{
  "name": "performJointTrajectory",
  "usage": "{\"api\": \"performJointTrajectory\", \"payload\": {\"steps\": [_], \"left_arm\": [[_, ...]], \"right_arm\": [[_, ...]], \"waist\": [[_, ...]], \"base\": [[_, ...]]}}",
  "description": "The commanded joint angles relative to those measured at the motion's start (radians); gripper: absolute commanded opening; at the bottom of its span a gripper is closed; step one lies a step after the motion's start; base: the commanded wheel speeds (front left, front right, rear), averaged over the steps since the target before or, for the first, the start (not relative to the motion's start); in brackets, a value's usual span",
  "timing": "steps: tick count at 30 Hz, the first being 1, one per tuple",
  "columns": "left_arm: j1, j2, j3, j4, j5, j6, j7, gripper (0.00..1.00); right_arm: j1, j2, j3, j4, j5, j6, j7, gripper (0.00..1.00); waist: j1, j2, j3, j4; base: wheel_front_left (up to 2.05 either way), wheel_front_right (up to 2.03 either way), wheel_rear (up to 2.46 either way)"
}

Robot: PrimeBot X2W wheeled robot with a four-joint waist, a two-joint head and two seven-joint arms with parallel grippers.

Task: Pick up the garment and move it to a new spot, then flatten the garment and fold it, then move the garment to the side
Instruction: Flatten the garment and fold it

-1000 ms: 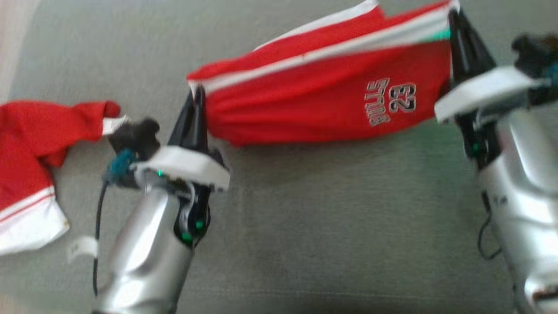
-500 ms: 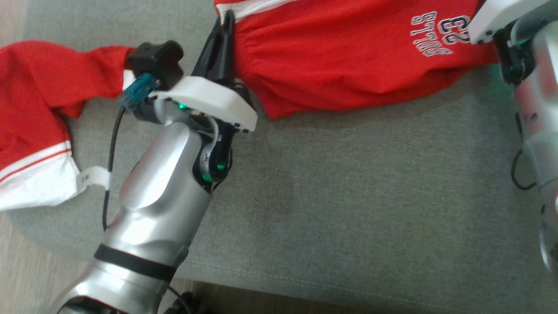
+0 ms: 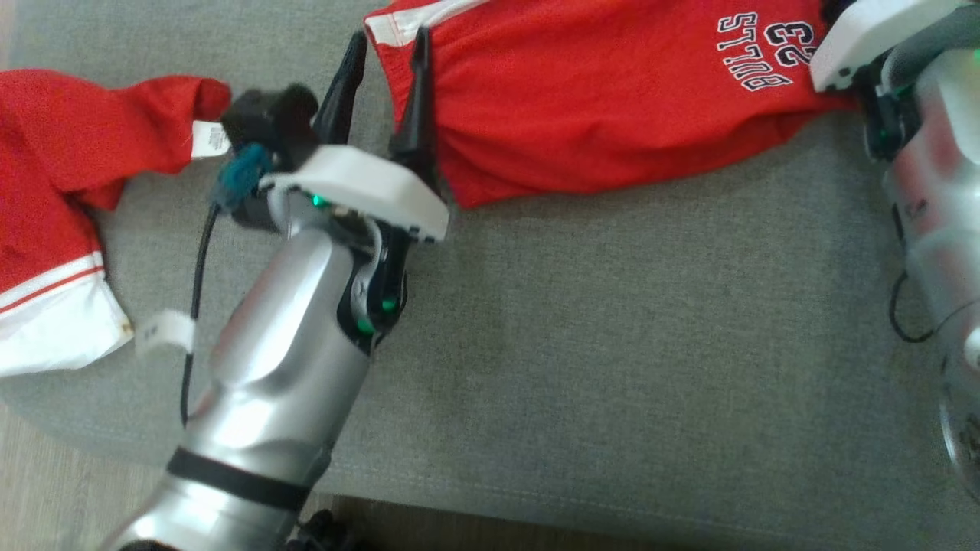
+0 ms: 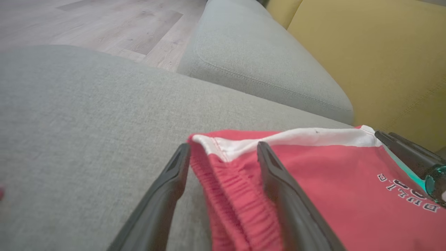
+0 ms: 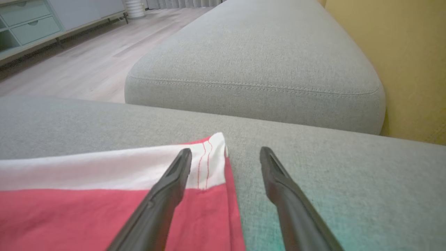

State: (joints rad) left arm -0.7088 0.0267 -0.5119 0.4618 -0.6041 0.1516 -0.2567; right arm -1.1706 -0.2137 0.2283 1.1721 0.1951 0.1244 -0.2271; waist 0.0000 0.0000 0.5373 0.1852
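Observation:
The garment (image 3: 597, 99), red shorts with a white band and a "BULLS 23" print, lies spread on the grey cushion (image 3: 612, 344). My left gripper (image 3: 389, 46) is open and straddles its gathered left corner: in the left wrist view the garment (image 4: 313, 181) has one finger (image 4: 278, 181) over the cloth, the other on bare cushion beside it. My right gripper (image 5: 225, 151) is open at the opposite corner of the garment (image 5: 104, 209), with its left finger (image 5: 167, 191) above the white band. Its white housing (image 3: 865, 30) sits at the head view's top right.
A second red and white garment (image 3: 46, 191) lies at the cushion's left end, close to my left wrist. Another grey cushion (image 5: 258, 62) adjoins beyond, with a yellow backrest (image 4: 383, 52) behind. Wood floor (image 4: 104, 21) and a low cabinet (image 5: 28, 21) lie past the sofa.
Both grippers have gone from shut on the garment's two corners to open. The garment has been let go and now rests flat on the cushion. The head camera also tilted.

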Motion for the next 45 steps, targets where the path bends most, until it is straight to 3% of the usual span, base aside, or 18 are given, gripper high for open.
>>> {"api": "performJointTrajectory", "payload": {"steps": [1,7,8,9,13,22,32,38,45], "left_arm": [[0.029,0.023,0.034,-0.041,0.01,0.013,-0.005,1.0],[0.078,0.023,0.043,-0.058,0.029,0.022,-0.005,1.0],[0.083,0.023,0.045,-0.058,0.035,0.023,-0.005,1.0],[0.088,0.023,0.048,-0.058,0.039,0.025,-0.005,1.0],[0.105,0.023,0.058,-0.053,0.055,0.026,-0.005,1.0],[0.209,0.023,0.111,-0.016,0.114,0.015,-0.005,1.0],[0.309,0.023,0.144,-0.002,0.149,-0.008,-0.005,1.0],[0.333,0.023,0.129,0.008,0.141,-0.02,-0.005,1.0],[0.348,0.023,0.086,0.002,0.112,-0.013,-0.005,1.0]], "right_arm": [[0.028,0.018,0.034,-0.009,0.027,0.006,0.022,1.0],[0.08,0.025,0.134,0.022,0.102,0.006,0.186,0.99],[0.087,0.028,0.153,0.018,0.117,0.006,0.214,0.44],[0.095,0.029,0.172,0.013,0.133,0.006,0.241,0.0],[0.113,0.022,0.202,-0.024,0.196,0.006,0.269,0.0],[0.236,-0.004,0.172,-0.094,0.383,0.006,0.184,0.0],[0.347,-0.058,0.207,-0.184,0.467,0.006,0.132,0.0],[0.32,-0.01,0.254,-0.291,0.505,0.006,0.144,0.0],[0.283,0.074,0.335,-0.351,0.509,0.006,0.199,0.0]], "waist": [[0.0,0.0,-0.01,-0.005],[0.0,0.0,-0.037,-0.017],[0.0,0.0,-0.043,-0.018],[0.0,0.0,-0.049,-0.02],[0.0,0.0,-0.072,-0.029],[0.0,0.0,-0.193,-0.097],[0.0,0.0,-0.264,-0.155],[0.0,0.0,-0.279,-0.128],[0.0,0.0,-0.283,-0.033]], "base": [[0.0,0.0,0.0],[0.0,0.0,0.0],[0.0,0.0,0.0],[0.0,0.0,0.0],[0.0,0.0,0.0],[0.0,0.0,0.0],[0.0,0.0,0.0],[0.0,0.0,0.0],[0.0,0.0,0.0]]}}
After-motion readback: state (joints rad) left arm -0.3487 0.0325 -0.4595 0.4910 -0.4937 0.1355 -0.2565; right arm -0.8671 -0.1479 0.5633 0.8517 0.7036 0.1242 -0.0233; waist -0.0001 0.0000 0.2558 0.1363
